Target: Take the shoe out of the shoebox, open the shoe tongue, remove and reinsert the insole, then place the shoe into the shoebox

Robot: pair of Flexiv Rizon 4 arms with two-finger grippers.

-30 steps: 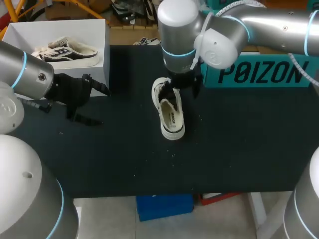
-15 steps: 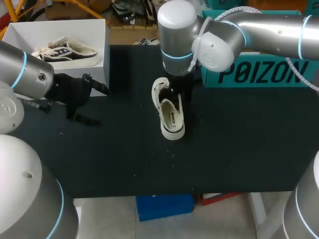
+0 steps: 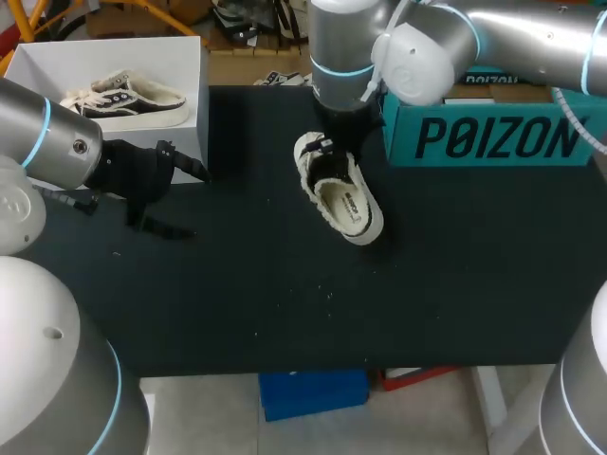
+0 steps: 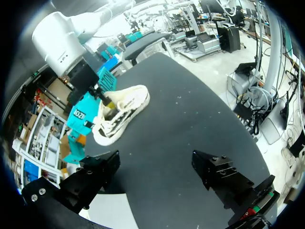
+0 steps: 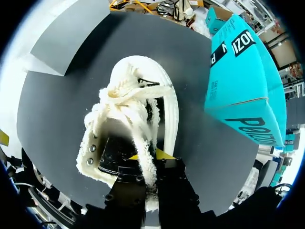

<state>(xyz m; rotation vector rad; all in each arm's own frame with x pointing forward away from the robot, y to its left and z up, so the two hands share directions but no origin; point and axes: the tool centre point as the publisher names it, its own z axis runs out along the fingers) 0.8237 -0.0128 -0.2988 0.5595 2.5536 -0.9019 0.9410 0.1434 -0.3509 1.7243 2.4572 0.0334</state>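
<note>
Shoebox (image 3: 43,64) holding matching shoe (image 3: 123,95), cream shoe (image 3: 343,197) outside

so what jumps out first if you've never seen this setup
The cream shoe in the middle of the black table, with the right gripper above it, its fingers shut on a fleecy strip at the shoe's opening. Next come the bright teal box just beyond the shoe on the right, and the white shoebox at the far left corner holding a matching shoe, with the left gripper open near it.

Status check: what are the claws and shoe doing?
Right claw shut on shoe, at tongue. Left claw open, holding nothing. Teal box close beside shoe.
</note>
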